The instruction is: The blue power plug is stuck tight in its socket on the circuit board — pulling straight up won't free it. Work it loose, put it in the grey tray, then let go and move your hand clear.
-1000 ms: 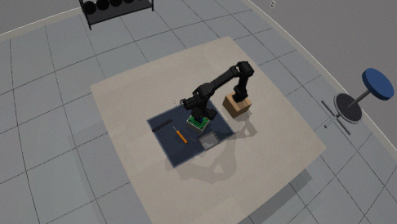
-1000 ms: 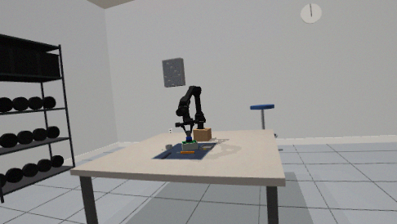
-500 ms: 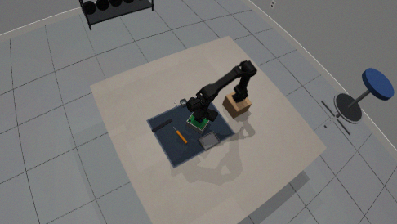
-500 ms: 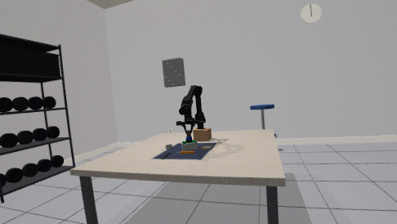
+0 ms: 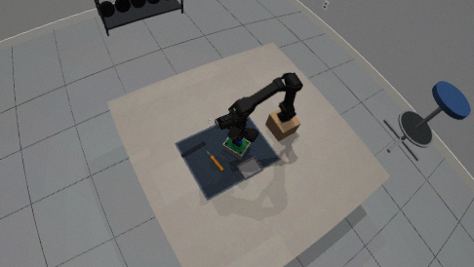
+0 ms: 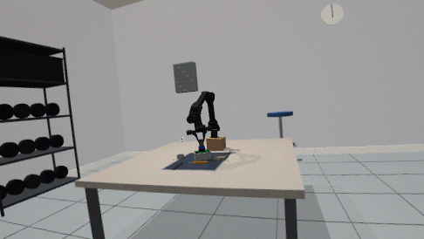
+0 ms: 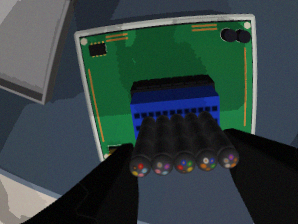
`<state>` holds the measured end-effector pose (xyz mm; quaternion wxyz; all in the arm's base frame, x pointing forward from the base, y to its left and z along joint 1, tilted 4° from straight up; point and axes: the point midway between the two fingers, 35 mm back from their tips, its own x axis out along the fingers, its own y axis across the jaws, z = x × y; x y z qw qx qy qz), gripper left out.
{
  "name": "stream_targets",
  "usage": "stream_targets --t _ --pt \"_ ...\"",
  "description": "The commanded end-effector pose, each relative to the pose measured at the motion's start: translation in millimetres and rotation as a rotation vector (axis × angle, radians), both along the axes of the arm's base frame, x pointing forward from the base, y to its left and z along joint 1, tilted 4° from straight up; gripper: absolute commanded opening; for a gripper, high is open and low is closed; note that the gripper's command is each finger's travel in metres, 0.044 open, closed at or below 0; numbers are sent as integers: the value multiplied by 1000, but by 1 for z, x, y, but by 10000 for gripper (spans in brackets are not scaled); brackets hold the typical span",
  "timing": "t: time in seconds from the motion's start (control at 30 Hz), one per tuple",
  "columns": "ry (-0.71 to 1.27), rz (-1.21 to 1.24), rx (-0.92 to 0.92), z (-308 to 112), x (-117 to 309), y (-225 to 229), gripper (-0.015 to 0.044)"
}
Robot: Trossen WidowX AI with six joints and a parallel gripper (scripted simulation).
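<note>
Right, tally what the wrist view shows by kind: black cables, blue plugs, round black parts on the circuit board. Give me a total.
Black cables: 5
Blue plug: 1
Round black parts: 2
Total: 8

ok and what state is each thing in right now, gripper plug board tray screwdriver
gripper: shut on the plug
plug: gripped, at the socket; seating unclear
board: flat on the mat, face up
tray: upright, no plug inside
screwdriver: lying down

The black arm [image 5: 265,93] [image 6: 201,105] is bent at its elbow, above the centre of the top view. Its gripper [image 5: 237,141] [image 6: 201,146] [image 7: 178,147] points downward, with the fingers partly closed and gripping.
</note>
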<state>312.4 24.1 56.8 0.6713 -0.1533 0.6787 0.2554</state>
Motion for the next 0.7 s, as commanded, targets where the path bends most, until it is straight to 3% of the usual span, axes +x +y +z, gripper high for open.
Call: stream_targets --t 0.0,0.27,0.67 --pt "17 -8 53 10 5 -8 0" --pt "-58 -14 -60 13 -1 2 0" --pt "-58 -14 -60 15 -1 2 0"
